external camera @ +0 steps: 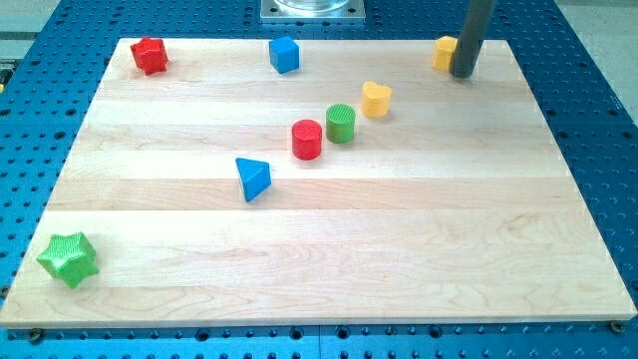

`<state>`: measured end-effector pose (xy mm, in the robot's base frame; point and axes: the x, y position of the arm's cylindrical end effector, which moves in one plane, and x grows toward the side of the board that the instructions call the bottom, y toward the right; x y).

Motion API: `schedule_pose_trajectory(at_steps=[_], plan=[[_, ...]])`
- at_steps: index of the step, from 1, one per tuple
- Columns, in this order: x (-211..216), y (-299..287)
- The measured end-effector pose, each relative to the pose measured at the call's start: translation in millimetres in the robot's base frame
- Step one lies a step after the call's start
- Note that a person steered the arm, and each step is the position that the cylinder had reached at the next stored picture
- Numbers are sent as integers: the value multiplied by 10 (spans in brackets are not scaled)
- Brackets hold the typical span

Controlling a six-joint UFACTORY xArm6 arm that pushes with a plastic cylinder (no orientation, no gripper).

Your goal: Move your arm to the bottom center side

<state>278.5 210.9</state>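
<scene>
My tip (462, 73) rests on the wooden board (329, 249) near the view's top right, touching or just right of a yellow block (445, 52). A yellow heart-shaped block (376, 99), a green cylinder (341, 123) and a red cylinder (307, 139) lie in a diagonal line near the middle, to the lower left of my tip. A blue triangular block (252, 179) lies further down and left. A blue cube (284, 54) and a red star-like block (150, 56) sit along the top edge. A green star block (68, 258) sits at the bottom left corner.
The board lies on a blue perforated table (598, 120). A metal robot base plate (313, 9) shows at the view's top centre.
</scene>
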Motion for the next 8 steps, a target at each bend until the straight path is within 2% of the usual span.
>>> schedule_pose_trajectory(at_steps=[1, 3, 4, 5, 7, 8], plan=[[238, -6], [250, -20], [320, -264], [574, -324], [1267, -1147], [2408, -1407]])
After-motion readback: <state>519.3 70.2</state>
